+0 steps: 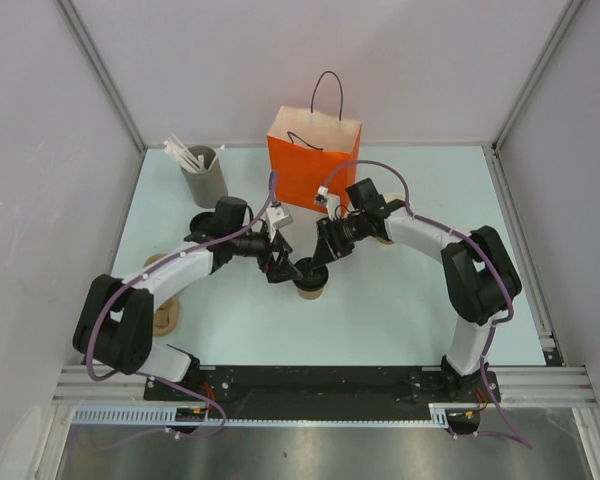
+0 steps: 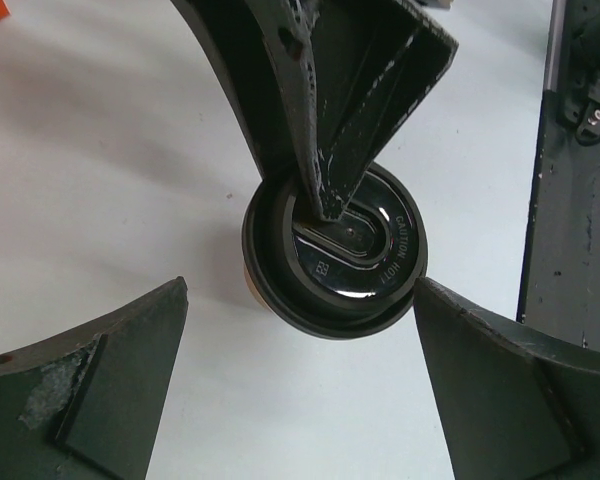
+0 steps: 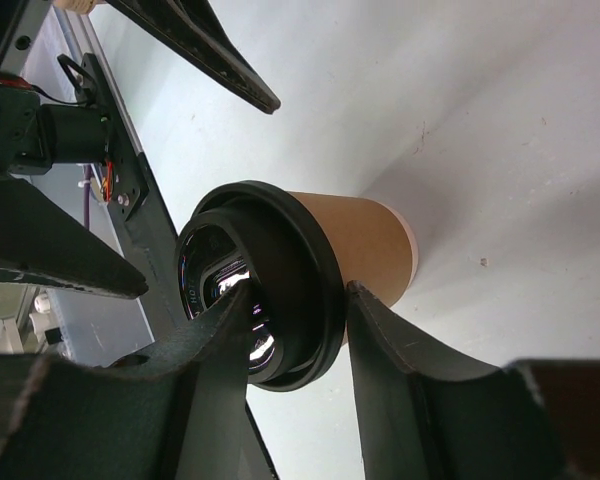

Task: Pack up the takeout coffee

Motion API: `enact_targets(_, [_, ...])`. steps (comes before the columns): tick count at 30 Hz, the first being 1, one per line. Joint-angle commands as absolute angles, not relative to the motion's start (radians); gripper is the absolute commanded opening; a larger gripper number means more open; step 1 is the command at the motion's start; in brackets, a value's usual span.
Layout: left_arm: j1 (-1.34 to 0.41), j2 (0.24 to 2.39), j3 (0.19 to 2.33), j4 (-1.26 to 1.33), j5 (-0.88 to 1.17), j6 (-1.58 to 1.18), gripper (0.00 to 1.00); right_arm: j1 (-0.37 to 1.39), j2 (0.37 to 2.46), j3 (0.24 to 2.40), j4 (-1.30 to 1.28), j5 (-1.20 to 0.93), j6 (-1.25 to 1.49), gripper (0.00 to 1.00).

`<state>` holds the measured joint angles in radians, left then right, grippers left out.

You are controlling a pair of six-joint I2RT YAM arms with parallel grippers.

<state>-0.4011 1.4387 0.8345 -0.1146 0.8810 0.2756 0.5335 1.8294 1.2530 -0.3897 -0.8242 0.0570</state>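
On pale table (image 1: 400,310) between white walls (image 1: 40,150), left gripper (image 2: 300,286) gapes, right gripper (image 3: 300,296) pinches takeout coffee (image 3: 365,240).

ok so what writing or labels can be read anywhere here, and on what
"CAUTION HOT": raised letters on the black lid of the takeout coffee.
Small embossed mark near the lid's middle: too small to read.
Orange bag: no text visible.

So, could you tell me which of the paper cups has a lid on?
The kraft cup at mid-table, wearing a black lid; the tan cups on the far left have none.
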Motion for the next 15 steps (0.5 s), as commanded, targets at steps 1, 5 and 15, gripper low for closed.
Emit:
enact_targets(1, [-0.408, 1.453, 0.877, -0.164, 0.888, 0.337, 0.99, 0.531, 1.871, 1.256, -0.410, -0.736, 0.031, 0.42])
enact_targets(5, [-0.410, 1.466, 0.893, -0.205, 0.894, 0.354, 0.99, 0.531, 1.873, 1.258, -0.414, -0.732, 0.026, 0.42])
enact_targets(15, [-0.408, 1.476, 0.902, -0.212, 0.882, 0.347, 0.99, 0.538, 1.867, 1.256, -0.423, -0.738, 0.015, 0.48])
